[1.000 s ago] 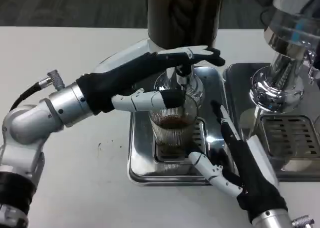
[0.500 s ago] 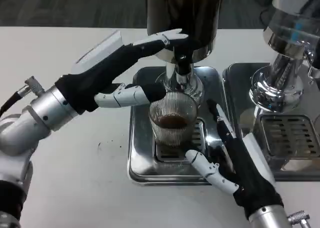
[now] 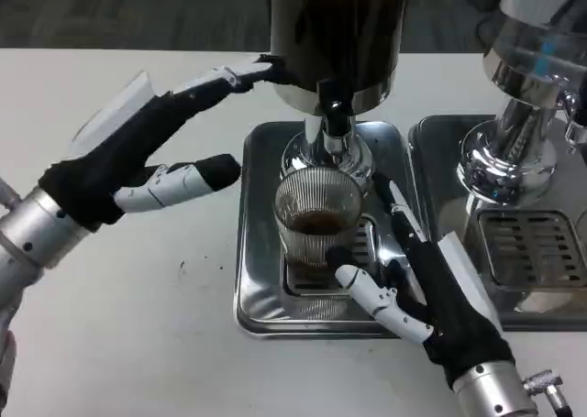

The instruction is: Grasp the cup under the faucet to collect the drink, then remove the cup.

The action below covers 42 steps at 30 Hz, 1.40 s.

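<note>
A ribbed clear glass cup with dark drink in its bottom stands on the steel drip tray, right below the faucet of the dark dispenser. My right hand lies open just right of the cup, fingers spread toward it, thumb near the cup's base; I cannot tell if it touches. My left hand hovers open to the left of the tray, fingers stretched toward the dispenser's rim, apart from the cup.
A second shiny dispenser with its own drip tray and grate stands at the right. White table spreads to the left and front of the trays.
My left hand has drawn back leftward, off the faucet and away from the cup. My right hand has crept a little closer to the cup. The cup stays in place.
</note>
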Tool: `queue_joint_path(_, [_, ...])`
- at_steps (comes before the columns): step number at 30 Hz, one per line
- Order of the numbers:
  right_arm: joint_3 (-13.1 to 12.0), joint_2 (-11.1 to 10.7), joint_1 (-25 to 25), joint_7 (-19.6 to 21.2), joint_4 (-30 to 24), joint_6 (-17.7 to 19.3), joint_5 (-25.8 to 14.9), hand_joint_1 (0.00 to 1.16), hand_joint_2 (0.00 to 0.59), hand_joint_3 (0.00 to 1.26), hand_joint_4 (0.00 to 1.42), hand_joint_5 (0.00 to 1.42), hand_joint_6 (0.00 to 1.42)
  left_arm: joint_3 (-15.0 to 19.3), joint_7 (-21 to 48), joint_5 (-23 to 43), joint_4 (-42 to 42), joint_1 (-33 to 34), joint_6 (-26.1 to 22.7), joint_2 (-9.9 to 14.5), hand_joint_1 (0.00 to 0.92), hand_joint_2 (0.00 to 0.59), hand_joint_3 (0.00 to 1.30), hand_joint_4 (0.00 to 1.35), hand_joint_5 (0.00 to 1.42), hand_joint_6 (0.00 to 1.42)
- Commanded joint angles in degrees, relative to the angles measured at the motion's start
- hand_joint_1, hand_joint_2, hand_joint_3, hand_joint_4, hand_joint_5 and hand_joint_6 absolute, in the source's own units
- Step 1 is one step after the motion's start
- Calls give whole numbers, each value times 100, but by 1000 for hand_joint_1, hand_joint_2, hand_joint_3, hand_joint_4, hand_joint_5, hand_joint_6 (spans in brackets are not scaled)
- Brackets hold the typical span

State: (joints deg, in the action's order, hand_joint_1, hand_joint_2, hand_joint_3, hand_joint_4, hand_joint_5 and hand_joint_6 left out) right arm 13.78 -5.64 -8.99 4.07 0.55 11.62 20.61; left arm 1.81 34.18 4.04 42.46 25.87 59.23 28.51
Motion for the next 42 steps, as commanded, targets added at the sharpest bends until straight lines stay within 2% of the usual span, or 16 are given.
queue_joint_path(1, [-56, 3, 111, -15, 132, 44, -112, 357, 242, 0, 0, 0, 0, 106, -48, 113, -159, -277, -33, 104, 0, 117, 236, 119, 109, 167])
queue_joint_path(13, [-145, 18, 482, -48, 491, 116, -266, 357, 242, 0, 0, 0, 0, 409, -49, 400, -561, -1151, -153, 148, 0, 98, 246, 139, 130, 168])
queue_joint_path(23, [-171, -40, 814, -164, 809, 162, -258, 358, 241, 0, 0, 0, 0, 454, -29, 474, -766, -1708, -300, 130, 0, 98, 246, 140, 131, 168])
queue_joint_path(42, [-127, -177, 1522, -503, 1558, 115, -297, 412, 227, 0, 0, 0, 0, 499, -56, 440, -798, -2100, -357, 215, 0, 98, 285, 162, 147, 186])
